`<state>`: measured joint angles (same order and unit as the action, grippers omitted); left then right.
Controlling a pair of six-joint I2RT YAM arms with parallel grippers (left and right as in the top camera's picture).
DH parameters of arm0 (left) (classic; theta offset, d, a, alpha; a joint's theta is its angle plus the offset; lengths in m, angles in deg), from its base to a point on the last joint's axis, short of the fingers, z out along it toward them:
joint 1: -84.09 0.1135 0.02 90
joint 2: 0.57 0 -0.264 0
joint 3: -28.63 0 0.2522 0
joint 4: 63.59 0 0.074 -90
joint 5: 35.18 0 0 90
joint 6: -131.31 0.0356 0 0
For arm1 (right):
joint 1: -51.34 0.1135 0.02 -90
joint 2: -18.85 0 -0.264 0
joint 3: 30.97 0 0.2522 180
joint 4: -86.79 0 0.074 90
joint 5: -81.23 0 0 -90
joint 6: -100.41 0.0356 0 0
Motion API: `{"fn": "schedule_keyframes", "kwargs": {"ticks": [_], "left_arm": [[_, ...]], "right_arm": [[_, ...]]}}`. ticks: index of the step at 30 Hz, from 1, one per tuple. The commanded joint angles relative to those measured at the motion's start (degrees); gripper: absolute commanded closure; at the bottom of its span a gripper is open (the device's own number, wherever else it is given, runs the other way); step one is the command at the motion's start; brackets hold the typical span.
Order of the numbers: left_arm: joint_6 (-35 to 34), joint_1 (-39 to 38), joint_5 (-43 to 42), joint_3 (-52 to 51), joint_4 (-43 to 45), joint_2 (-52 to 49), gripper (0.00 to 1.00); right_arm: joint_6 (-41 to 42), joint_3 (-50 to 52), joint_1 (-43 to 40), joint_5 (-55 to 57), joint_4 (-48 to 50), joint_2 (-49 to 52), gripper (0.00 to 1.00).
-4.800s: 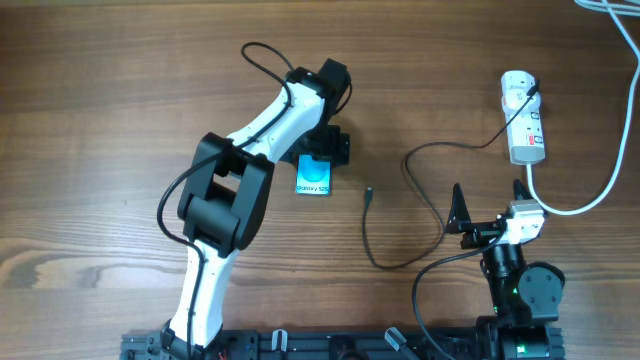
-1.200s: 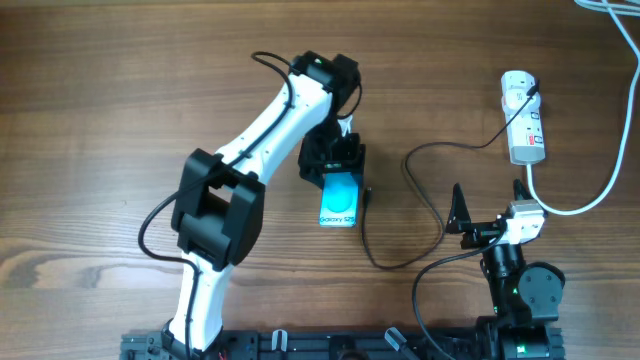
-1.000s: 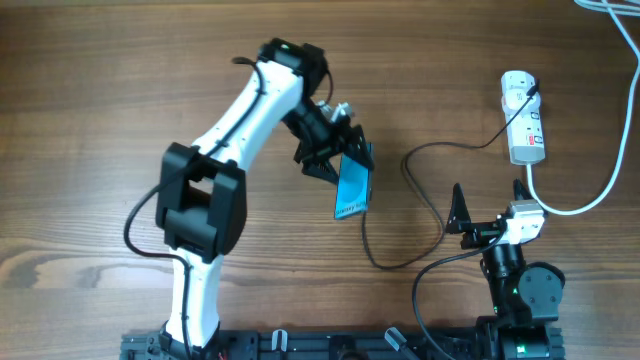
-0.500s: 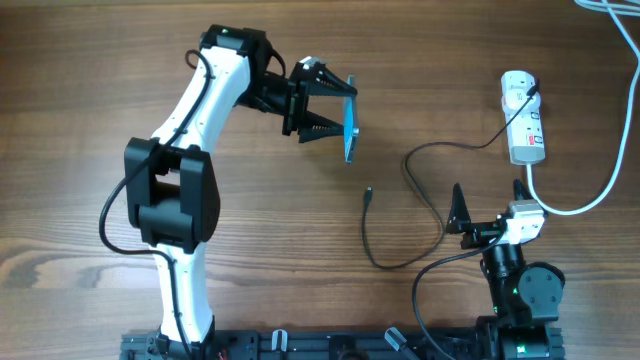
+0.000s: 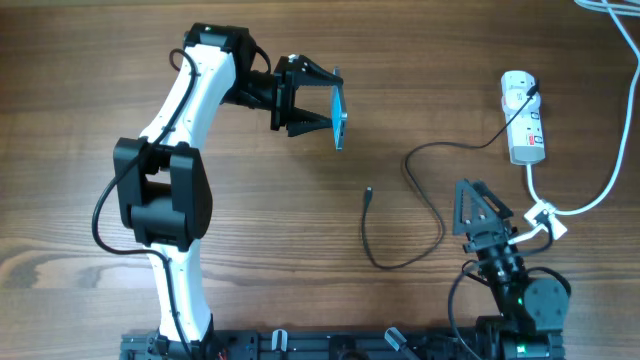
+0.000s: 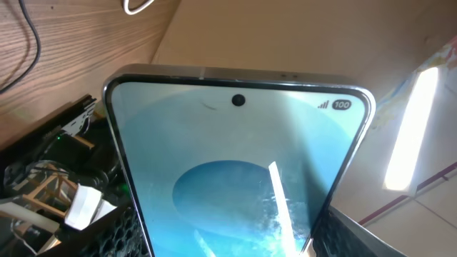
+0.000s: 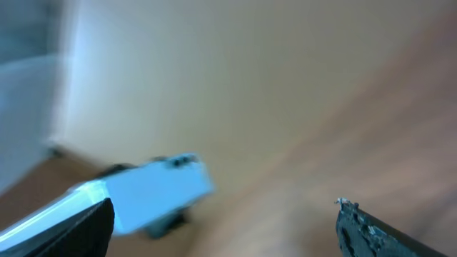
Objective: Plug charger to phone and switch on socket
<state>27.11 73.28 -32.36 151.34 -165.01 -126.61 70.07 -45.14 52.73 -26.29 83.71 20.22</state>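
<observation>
Gripping the phone (image 5: 340, 116) above the table (image 5: 100, 60), left pincer (image 5: 333, 106); right pincer (image 5: 478, 200) agape.

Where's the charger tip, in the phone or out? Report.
Out: charger tip lies on the table, apart from the phone in the left claw.

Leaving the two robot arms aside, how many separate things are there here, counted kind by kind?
phone: 1
charger cable: 1
power strip: 1
Total: 3
</observation>
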Motion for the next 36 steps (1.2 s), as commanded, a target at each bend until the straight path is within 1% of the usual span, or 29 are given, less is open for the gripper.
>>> {"fn": "schedule_keyframes", "kwargs": {"ticks": [1,2,4,5,6,7,9,10,11,12,13,14,15,16,17,19,20,23,24,25,26,28,29,30,31,33,34,35,36], "left_arm": [[-1.51,1.31,-3.19,1.33,-0.31,0.04,0.28],[-1.49,1.62,-3.19,1.33,-0.31,0.04,0.29],[-1.49,1.84,-3.19,1.33,-0.31,0.04,0.29],[-1.51,1.95,-3.19,1.33,-0.33,0.04,0.29],[-1.53,2.10,-3.19,1.33,-0.33,0.04,0.29],[-1.70,2.08,-3.19,1.33,-0.33,0.04,0.29],[-1.70,2.10,-3.19,1.33,-0.33,0.04,0.29],[-1.70,2.10,-3.19,1.33,-0.33,0.04,0.29],[-1.73,2.10,-3.19,1.33,-0.33,0.04,0.29],[-1.73,2.10,-3.19,1.33,-0.33,0.04,0.29],[-1.73,2.08,-3.19,1.33,-0.31,0.04,0.29],[-1.70,2.10,-3.17,1.33,-0.31,0.04,0.29],[-1.70,2.10,-3.17,1.33,-0.31,0.04,0.29],[-1.70,2.08,-3.19,1.33,-0.33,0.04,0.29],[-1.73,2.08,-3.17,1.33,-0.35,0.04,0.29],[-1.75,2.10,-3.19,1.33,-0.35,0.04,0.28],[-1.75,2.10,-3.17,1.33,-0.35,0.04,0.28],[-1.77,2.08,-3.17,1.33,-0.35,0.04,0.28],[-2.91,2.03,-3.17,1.33,-0.31,0.04,0.28],[-3.02,2.03,-3.17,1.33,-0.31,0.04,0.28],[-2.99,2.03,-3.17,1.33,-0.33,0.04,0.28],[-3.02,2.03,-3.17,1.33,-0.31,0.04,0.28],[-3.02,2.03,-3.17,1.33,-0.31,0.04,0.28],[-3.02,2.03,-3.17,1.33,-0.31,0.04,0.28],[-2.99,2.03,-3.17,1.33,-0.33,0.04,0.28],[-3.02,2.03,-3.17,1.33,-0.31,0.04,0.28],[-3.04,2.03,-3.17,1.33,-0.31,0.04,0.28],[-3.04,2.03,-3.17,1.33,-0.33,0.04,0.28],[-3.04,2.03,-3.17,1.33,-0.33,0.04,0.28]], "right_arm": [[3.58,-4.26,-0.15,-6.25,1.31,0.33,0.00],[1.79,-6.19,-0.15,-5.70,1.31,1.18,0.01],[-2.71,-14.12,-0.15,-5.03,1.31,5.95,0.00],[-6.03,-18.34,-0.13,-5.14,1.14,8.85,0.00],[-12.83,-27.02,-0.13,-6.58,-1.73,15.23,0.00],[-19.19,-35.30,-0.13,-8.46,-8.55,21.16,0.00],[-28.17,-49.72,-0.13,-8.94,-27.10,31.50,0.00],[-32.92,-59.54,-0.13,-8.94,-40.46,38.84,0.00],[-35.12,-69.83,-0.13,-9.66,-53.42,46.66,0.00],[-36.61,-77.44,-0.13,-13.35,-61.16,52.68,0.00],[-38.34,-83.47,-0.13,-22.21,-65.16,58.25,0.00],[-38.12,-85.85,-0.13,-28.72,-65.46,61.37,0.00],[-37.20,-86.16,-0.13,-37.51,-63.36,64.41,0.00],[-38.45,-86.16,0.11,-42.95,-62.31,66.75,0.00],[-39.95,-86.18,1.20,-43.01,-62.58,68.39,0.01],[-39.95,-86.27,7.04,-24.65,-67.10,69.20,0.00],[-38.99,-87.32,12.11,-12.20,-70.34,69.44,0.01],[-34.07,-94.84,25.09,10.51,-79.06,73.07,0.00],[-31.45,-98.38,30.36,17.99,-81.72,75.47,0.05],[-29.16,-99.97,33.90,22.40,-82.18,76.94,0.05],[-27.23,-101.02,37.92,26.45,-81.64,78.34,0.06],[-25.66,-101.22,44.04,30.71,-78.82,80.67,0.06],[-24.63,-101.22,45.57,32.63,-78.14,81.83,0.06],[-21.46,-101.22,47.06,37.05,-77.94,83.71,0.07],[-19.23,-101.22,47.76,39.58,-77.46,85.53,0.08],[-18.97,-101.22,47.95,39.15,-74.66,87.34,0.13],[-19.15,-101.22,47.95,38.88,-73.16,88.28,0.14],[-19.19,-101.22,47.95,38.91,-72.46,89.07,0.17],[-19.21,-101.22,47.95,38.91,-71.97,89.74,0.22]]}}
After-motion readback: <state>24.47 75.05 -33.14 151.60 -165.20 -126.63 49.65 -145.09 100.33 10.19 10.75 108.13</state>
